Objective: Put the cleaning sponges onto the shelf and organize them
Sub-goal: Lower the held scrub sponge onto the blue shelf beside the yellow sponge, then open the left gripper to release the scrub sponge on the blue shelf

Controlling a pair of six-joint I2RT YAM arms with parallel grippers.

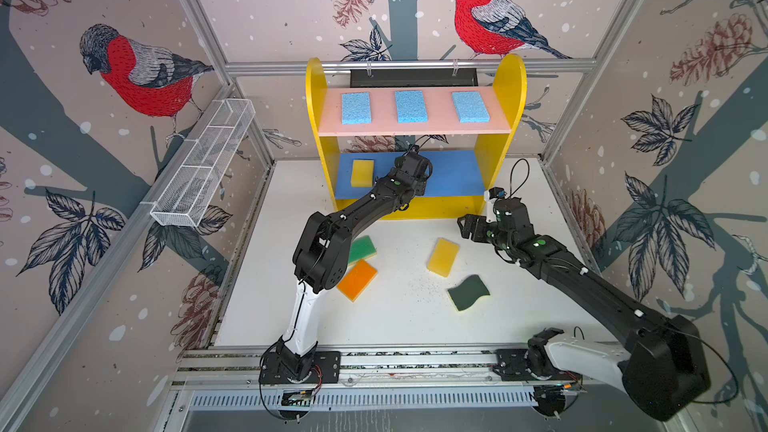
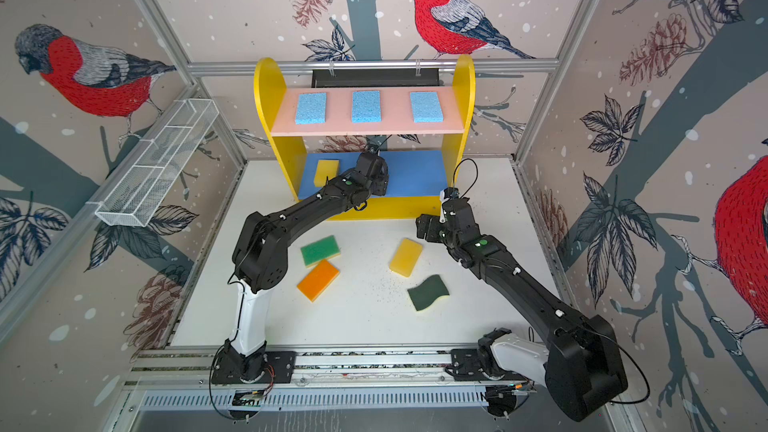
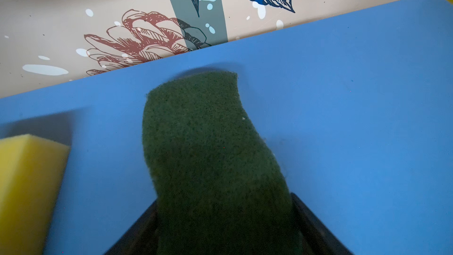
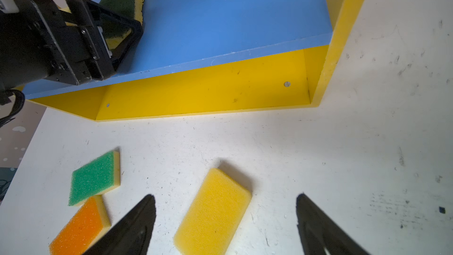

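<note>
A: The dark-green scourer (image 3: pixel 210 148) in the centre of the left wrist view looks rough and fibrous. The blue board (image 3: pixel 343 118) under it is smooth and matt.

B: Yes. The yellow block (image 4: pixel 213 212), low in the right wrist view, is porous foam. The table (image 4: pixel 367 143) is white, matt and scuffed. The basket (image 1: pixel 203 168), at the left in a top view, is white wire mesh.

top views: overhead, facing shelf (image 1: pixel 509 89) | left wrist: close on blue board (image 3: pixel 343 94) | right wrist: low, shares board

Shelf (image 2: pixel 269 89): three light-blue sponges (image 2: pixel 366 106) on pink board (image 2: pixel 332 127); left arm (image 2: pixel 307 209) over blue board (image 2: pixel 419 176), beside yellow sponge (image 2: pixel 326 172). Table (image 2: pixel 365 322): green-topped sponge (image 2: pixel 320 250), orange-topped sponge (image 2: pixel 318 279), yellow block (image 2: pixel 406 257), dark-green scourer (image 2: pixel 428 292).
</note>
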